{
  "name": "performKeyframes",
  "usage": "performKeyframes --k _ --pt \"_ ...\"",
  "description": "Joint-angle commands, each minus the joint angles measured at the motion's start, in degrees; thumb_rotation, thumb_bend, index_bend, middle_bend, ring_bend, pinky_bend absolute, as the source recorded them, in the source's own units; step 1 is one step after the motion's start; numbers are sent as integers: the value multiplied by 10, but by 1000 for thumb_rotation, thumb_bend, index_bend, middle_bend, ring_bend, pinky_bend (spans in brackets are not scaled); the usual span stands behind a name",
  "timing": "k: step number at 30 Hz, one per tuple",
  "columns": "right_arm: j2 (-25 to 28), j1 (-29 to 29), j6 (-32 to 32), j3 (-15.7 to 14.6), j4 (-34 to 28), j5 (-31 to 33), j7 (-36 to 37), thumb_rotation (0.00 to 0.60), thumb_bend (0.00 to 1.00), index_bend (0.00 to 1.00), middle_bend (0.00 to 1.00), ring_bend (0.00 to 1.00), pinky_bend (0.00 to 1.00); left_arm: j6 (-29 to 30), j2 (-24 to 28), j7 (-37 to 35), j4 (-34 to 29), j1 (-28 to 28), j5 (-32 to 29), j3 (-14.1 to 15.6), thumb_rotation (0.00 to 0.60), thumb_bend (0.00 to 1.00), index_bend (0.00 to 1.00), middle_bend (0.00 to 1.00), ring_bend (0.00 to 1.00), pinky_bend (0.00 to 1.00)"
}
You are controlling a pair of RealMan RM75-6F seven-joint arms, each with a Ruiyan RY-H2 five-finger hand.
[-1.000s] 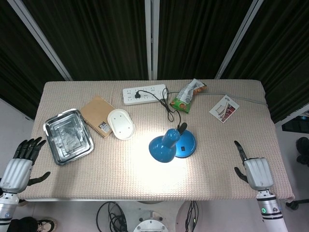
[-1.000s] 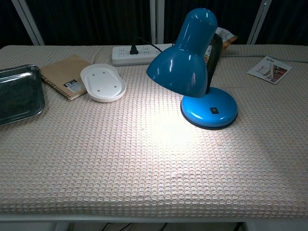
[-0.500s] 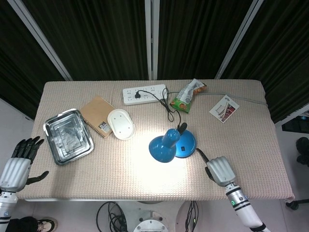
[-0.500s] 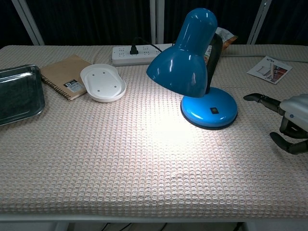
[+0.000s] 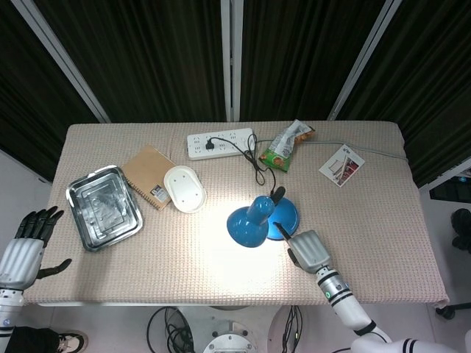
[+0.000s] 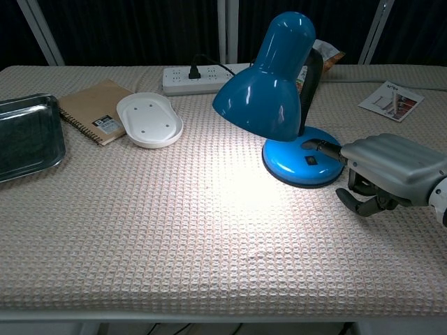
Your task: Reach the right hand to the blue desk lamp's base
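The blue desk lamp [image 5: 254, 220] stands lit near the table's middle, its shade [image 6: 269, 80] tilted down toward the front left. Its round base [image 6: 297, 162] [image 5: 288, 217] lies on the cloth with a small switch on top. My right hand [image 6: 387, 171] [image 5: 307, 250] is at the base's right front edge, one finger stretched out onto the base near the switch, the rest curled under. It holds nothing. My left hand [image 5: 26, 250] hangs off the table's front left corner, fingers apart and empty; the chest view does not show it.
A metal tray [image 5: 103, 207], a spiral notebook [image 5: 149, 176] and a white oval dish [image 5: 184, 188] lie at the left. A power strip [image 5: 219, 143], a snack bag [image 5: 285, 145] and a leaflet [image 5: 341, 165] sit along the back. The lamp's cord [image 5: 257, 165] runs to the strip.
My right hand has swept left from the table's right front edge to the lamp's base, where a fingertip now touches it. The left hand has sunk slightly.
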Motion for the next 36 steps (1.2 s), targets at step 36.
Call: performKeyframes --k 36 --pt "-18 31 13 -21 -5 120 -82 600 517 0 1000 929 1000 4 -2 -28 16 -1 4 0 600 143 4 0 0 0"
